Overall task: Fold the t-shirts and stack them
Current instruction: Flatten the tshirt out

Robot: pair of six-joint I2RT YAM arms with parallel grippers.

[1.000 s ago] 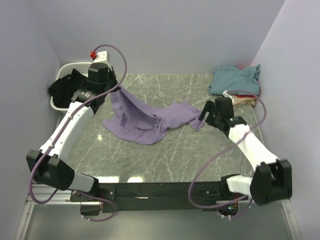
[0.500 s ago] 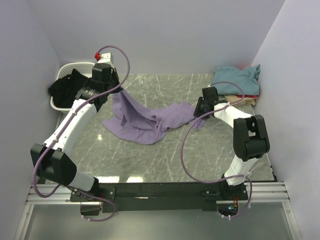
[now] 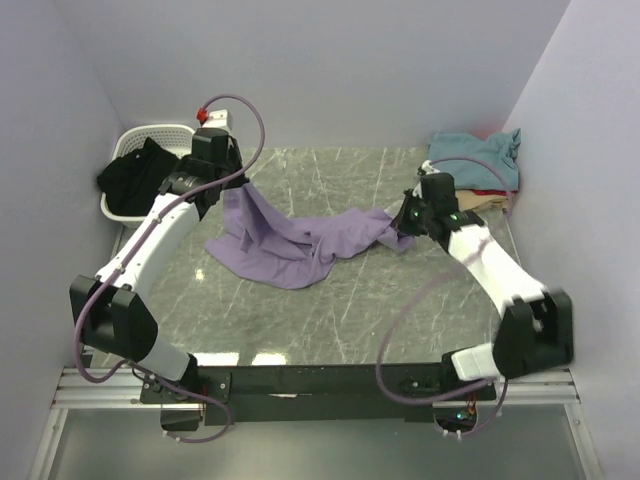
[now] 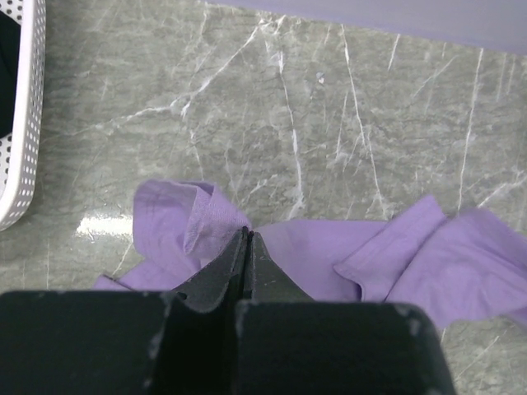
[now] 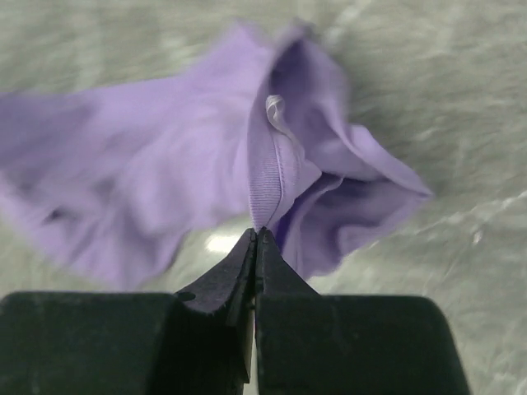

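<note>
In the middle of the grey-green marbled tabletop (image 3: 350,310), the lavender t-shirt (image 3: 290,240) lies crumpled, strung out from about 10 to 2 o'clock. The left gripper (image 4: 248,239) is pinched tight on the shirt's 10 o'clock end, and the right gripper (image 5: 256,234) is clamped on a ribbed hem at the other end. A teal shirt (image 3: 470,160) sits at 2 o'clock by the wall. A white basket (image 3: 160,129) with black cloth (image 3: 135,178) is at 10. Pale lilac walls (image 3: 350,70) all round.

A white laundry basket (image 3: 160,130) holding black cloth (image 3: 135,178) sits at the marble table's (image 3: 330,310) far left.
</note>
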